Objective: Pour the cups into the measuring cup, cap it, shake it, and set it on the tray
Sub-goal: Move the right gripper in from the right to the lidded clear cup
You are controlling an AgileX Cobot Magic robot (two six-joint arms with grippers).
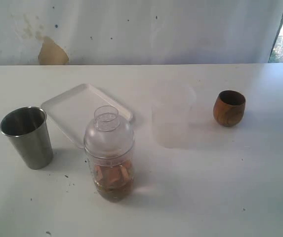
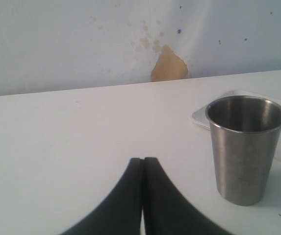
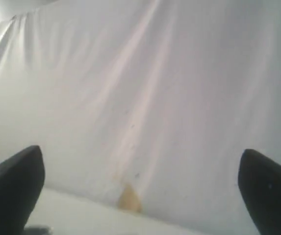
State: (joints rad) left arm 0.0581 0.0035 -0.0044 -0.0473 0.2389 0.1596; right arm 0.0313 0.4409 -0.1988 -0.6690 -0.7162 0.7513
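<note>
Near the clenched left tool (image 2: 142,160), the upright steel tumbler (image 2: 245,147), untouched; right tool (image 3: 141,150) released, empty.

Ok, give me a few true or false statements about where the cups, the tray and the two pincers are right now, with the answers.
1. The measuring cup wears its clear domed lid. True.
2. The measuring cup stands on the tray. False: it stands on the table, in front of the tray.
3. The steel tumbler lies on its side. False: it stands upright, mouth up.
4. The left pincer is shut with nothing in it. True.
5. The right pincer grips the wooden cup. False: it is open and empty, and the wooden cup stands alone on the table.
</note>
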